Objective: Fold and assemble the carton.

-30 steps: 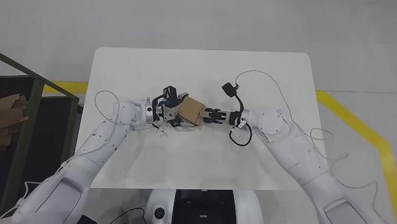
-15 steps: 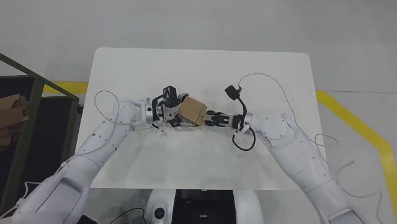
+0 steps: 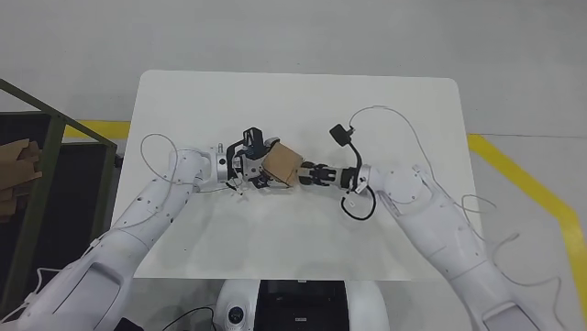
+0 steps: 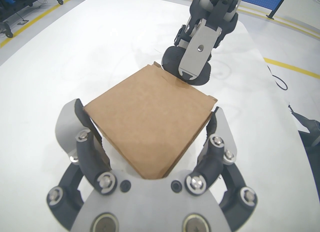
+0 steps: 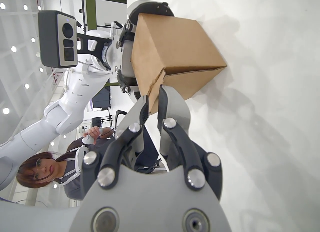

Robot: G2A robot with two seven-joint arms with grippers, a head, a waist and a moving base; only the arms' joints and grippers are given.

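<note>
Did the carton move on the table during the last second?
No. The carton keeps its place against the edges of the table.

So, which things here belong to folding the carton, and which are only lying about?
For the job: carton; left end effector and right end effector, the right one gripping it.
Lying about: green-framed rack with flat cardboard; yellow floor line.
</note>
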